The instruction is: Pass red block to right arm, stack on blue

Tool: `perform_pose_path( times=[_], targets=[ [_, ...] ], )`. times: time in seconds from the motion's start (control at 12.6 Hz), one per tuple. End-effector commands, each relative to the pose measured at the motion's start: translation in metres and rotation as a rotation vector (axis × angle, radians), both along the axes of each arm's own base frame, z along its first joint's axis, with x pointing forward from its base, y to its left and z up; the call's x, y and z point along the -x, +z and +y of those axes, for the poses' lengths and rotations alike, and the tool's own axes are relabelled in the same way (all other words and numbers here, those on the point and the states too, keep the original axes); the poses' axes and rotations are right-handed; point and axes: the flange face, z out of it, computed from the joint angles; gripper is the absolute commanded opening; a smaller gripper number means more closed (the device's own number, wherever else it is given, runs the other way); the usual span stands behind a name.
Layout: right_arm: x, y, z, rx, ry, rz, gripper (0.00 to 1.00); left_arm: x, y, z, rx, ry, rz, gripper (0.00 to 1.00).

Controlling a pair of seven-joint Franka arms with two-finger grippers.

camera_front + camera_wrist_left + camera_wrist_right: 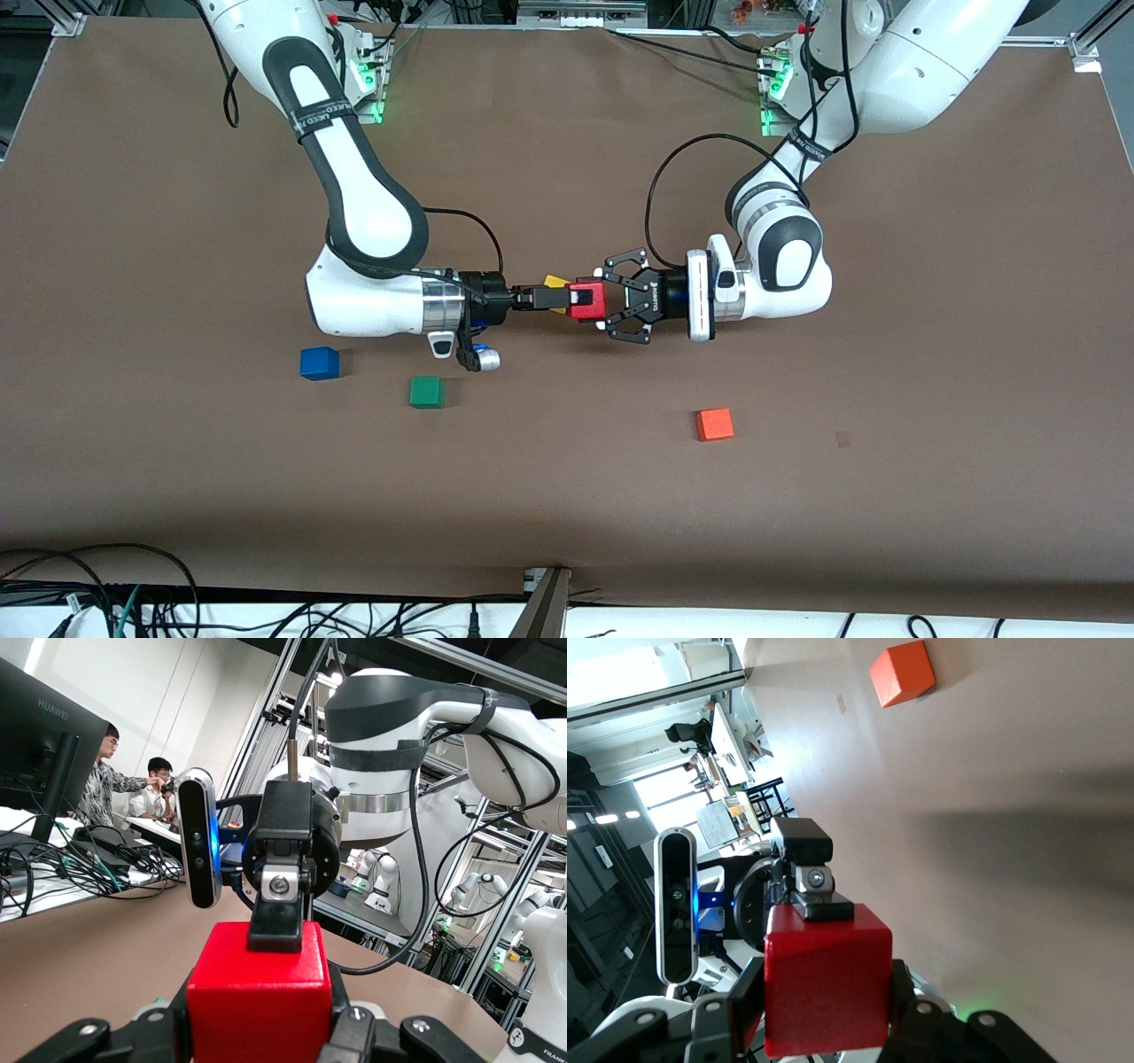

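- Two grippers meet in the air over the middle of the brown paper-covered table point(567, 496), and you can see the small deep-red cube point(586, 300) between them.
- Your left arm's open-framed black linkage gripper point(611, 298) has its fingers closed on the red cube's sides; in the left wrist view the cube point(260, 1003) sits clamped between the linkage fingers point(372, 1041).
- Your right arm's slim black two-finger gripper point(556, 299) reaches in from the right arm's end of the table, its fingers set narrow, one finger pad point(275, 923) lying on the cube's upper face. The lower finger is hidden by the cube, so you cannot tell whether the grip is fully made.
- One small yellow cube point(555, 282) peeks out from under the right gripper, lying on the table beneath the meeting point.
- You will find the small solid blue cube point(319, 363) on the table toward the right arm's end, nearer the front camera than the grippers.
- Beside it, slightly nearer the camera, sits the small green cube point(426, 392).
- Toward the left arm's end, well apart from those two, lies the lighter orange cube point(714, 424), also seen in the right wrist view point(902, 672).
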Motion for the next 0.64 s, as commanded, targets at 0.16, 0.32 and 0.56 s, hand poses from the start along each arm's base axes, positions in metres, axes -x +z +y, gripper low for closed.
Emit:
perform_pose_path(
  times=[0.16, 0.32, 0.56],
  targets=[
    [0.0095, 0.0003, 0.0030, -0.003, 0.013, -0.014, 0.09, -0.0046, 0.0240, -0.0031, 0.016, 0.004, -0.016, 0.00],
    [0.0085, 0.0010, 0.0021, -0.003, 0.009, -0.012, 0.09, -0.0054, 0.0251, -0.0001, 0.009, -0.009, -0.026, 0.08],
    [0.0078, 0.0043, 0.0027, -0.005, 0.009, -0.013, 0.09, -0.0062, 0.0248, 0.0051, -0.007, -0.016, -0.047, 0.99]
  ],
)
